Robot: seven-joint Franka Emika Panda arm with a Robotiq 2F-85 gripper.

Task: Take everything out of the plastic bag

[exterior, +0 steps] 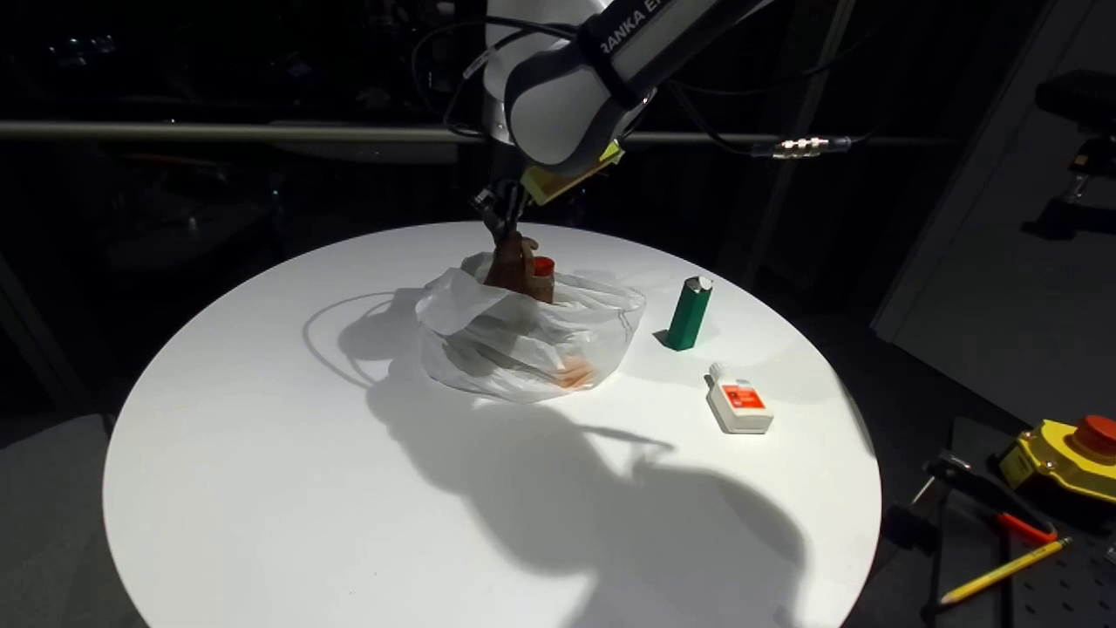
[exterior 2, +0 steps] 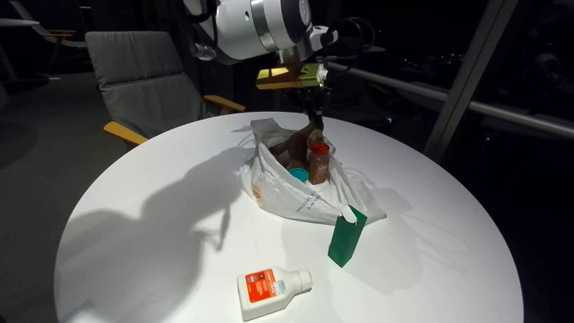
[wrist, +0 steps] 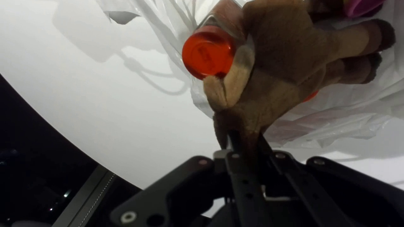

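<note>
Apparently for easy reach, the claw point(wrist: 247, 140) grips the brown plush toy point(wrist: 284, 47) by its upper end, which pokes above the open plastic bag point(exterior 2: 280, 193) on the table point(exterior 2: 448, 278). The red-capped jar point(exterior 2: 319, 166) stands close beside it, inside. The green container point(exterior 2: 345, 244) and white bottle point(exterior 2: 290, 285) sit outside, presumably as items already taken out.

Wrinkled whitish bag point(exterior 2: 287, 195) surrounds brown plush toy point(wrist: 277, 53) (red-lidded jar point(exterior 2: 319, 167) alongside)

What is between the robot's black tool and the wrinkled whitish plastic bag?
A brown plush toy. In both exterior views it stretches from the bag to the tool; the wrist view shows it pinched.
</note>
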